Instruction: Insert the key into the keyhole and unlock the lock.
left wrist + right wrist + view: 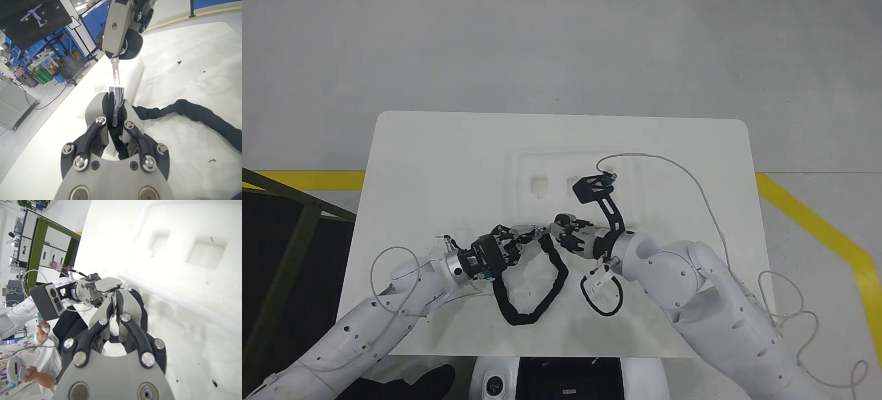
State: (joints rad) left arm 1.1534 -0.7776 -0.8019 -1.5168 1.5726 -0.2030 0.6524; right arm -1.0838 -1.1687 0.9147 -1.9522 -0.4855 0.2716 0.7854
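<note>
Top view: puts both grippers tip to tip just toward 6 o'clock of the middle of the white table. Sets the left gripper at 9 o'clock of that meeting point and the right gripper at 3 o'clock. Shows the lock's black-sleeved chain trailing toward 6 o'clock in a loop that lies on the table. Places a white foam tray with two square recesses at 12 o'clock of the grippers, near but apart.

Left wrist view: shows the left gripper clenched on the lock's chrome cylinder, end face turned to the key. Shows the right gripper grasping that key by its head, blade in line with the cylinder, tip at the end face. Cannot tell whether tip and face touch. Leaves nearly the whole blade outside.

Right wrist view: shows the right gripper's fingers closed on the key ring.
</note>
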